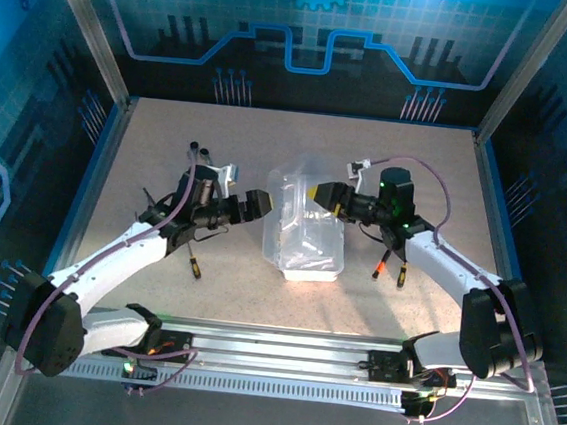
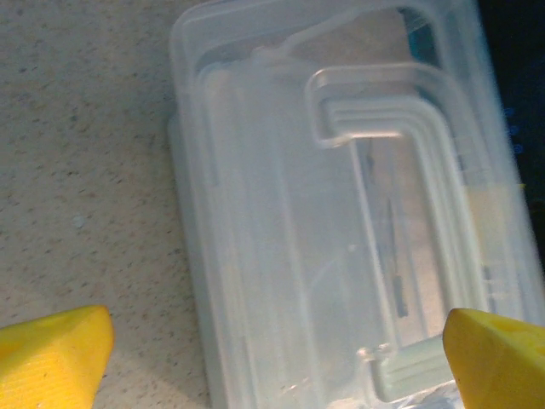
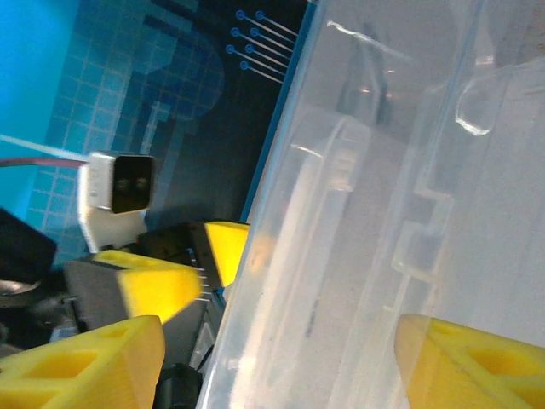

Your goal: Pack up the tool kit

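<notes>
Packing is judged to be partway done. Thin dark shafts are seen through the walls of the clear case [image 1: 306, 237], so some tools are taken to be inside already. At least five tools are left out on the table [image 1: 148, 159]. A yellow-handled screwdriver [image 1: 194, 262] lies left of the case, under the left arm. An orange-handled screwdriver [image 1: 380, 268] and a yellow-handled screwdriver [image 1: 401, 275] lie to its right, under the right arm. These are yet to be put in, and the lid is yet to be latched. Whether the lid is fully down cannot be told, though its far end looks raised in the top view.

The case is set in the middle of the table, between the two arms, with its long side running near to far. It is translucent and rectangular, with a moulded handle shape and stepped ribs on top, and glare is thrown off the glossy plastic.

The left gripper [image 1: 259, 206] is held just left of the case with its yellow fingers [image 2: 51, 358] spread wide and nothing gripped. The right gripper [image 1: 318, 196] is placed above the middle of the case, its fingers apart. A gap is seen beside one finger, so no clamp is judged.
</notes>
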